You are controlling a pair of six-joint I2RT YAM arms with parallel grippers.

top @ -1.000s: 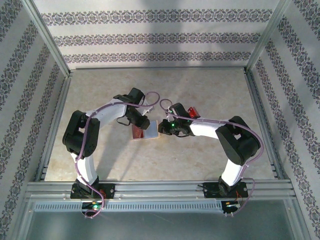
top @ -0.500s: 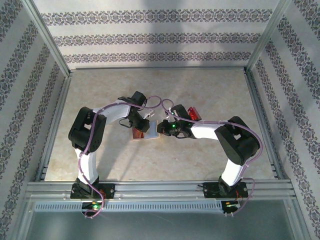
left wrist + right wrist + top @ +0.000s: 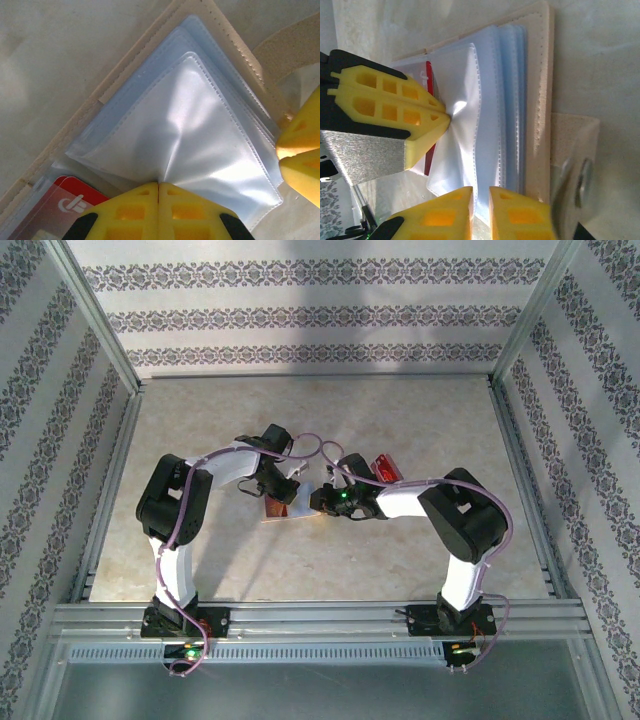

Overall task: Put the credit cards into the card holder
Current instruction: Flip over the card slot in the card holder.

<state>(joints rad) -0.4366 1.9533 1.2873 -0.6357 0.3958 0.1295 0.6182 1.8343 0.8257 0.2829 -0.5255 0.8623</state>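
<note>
Pinches clear sleeve (image 3: 190,130) of open holder (image 3: 290,508) at worktop (image 3: 400,410) centre with left claw (image 3: 159,186) clamped shut. Poises right claw (image 3: 480,196) at sleeve edges, nearly closed; cannot tell whether gripping. Shows one card (image 3: 65,207) already pocketed; leaves more cards (image 3: 386,466) on worktop behind right arm, yet to load.

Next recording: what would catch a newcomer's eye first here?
Both arms meet mid-table over the open card holder. The left gripper pinches a clear sleeve in yellow fingers, a red credit card beneath; the right gripper sits at the sleeves' edge. Red cards lie beside the right arm.
</note>
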